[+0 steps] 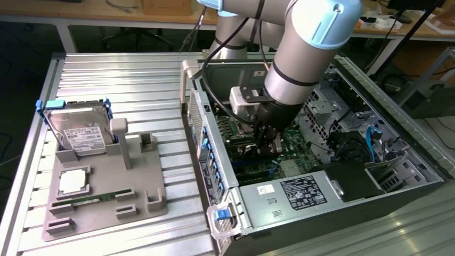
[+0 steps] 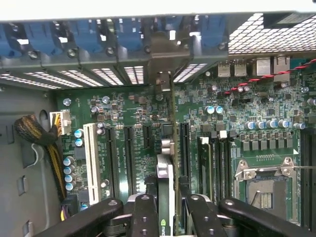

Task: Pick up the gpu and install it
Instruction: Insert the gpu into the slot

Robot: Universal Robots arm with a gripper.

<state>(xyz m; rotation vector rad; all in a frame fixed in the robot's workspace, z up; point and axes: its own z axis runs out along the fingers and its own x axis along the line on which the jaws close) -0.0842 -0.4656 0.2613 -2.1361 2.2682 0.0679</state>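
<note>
Fingers (image 2: 145,217) of the gripper (image 2: 167,219) sit closest in the wrist view, black and clenched on the gpu (image 2: 166,197), which stands edge-on between them as a thin card running away from the camera toward the case's rear wall. Its silvery bracket end (image 2: 163,81) meets the row of slot openings there, and the card's edge lines up over the motherboard (image 2: 123,128) among the long black expansion slots (image 2: 129,158). Beside those slots stands a white slot (image 2: 91,160), and further off a bundle of yellow and black cables (image 2: 42,140) reaches a white plug. On the other side lies the bare metal processor socket (image 2: 266,185).

From the exterior view the arm (image 1: 302,53) reaches down into the open computer case (image 1: 398,176), with the gripper (image 1: 267,140) deep inside above the board. Well apart, toward the exterior view's left, a grey holder (image 1: 106,205) rests on the ribbed table (image 1: 128,90), carrying a hard drive (image 1: 80,130) with blue rails, a square chip (image 1: 73,182) and a narrow green memory stick (image 1: 92,198)
</note>
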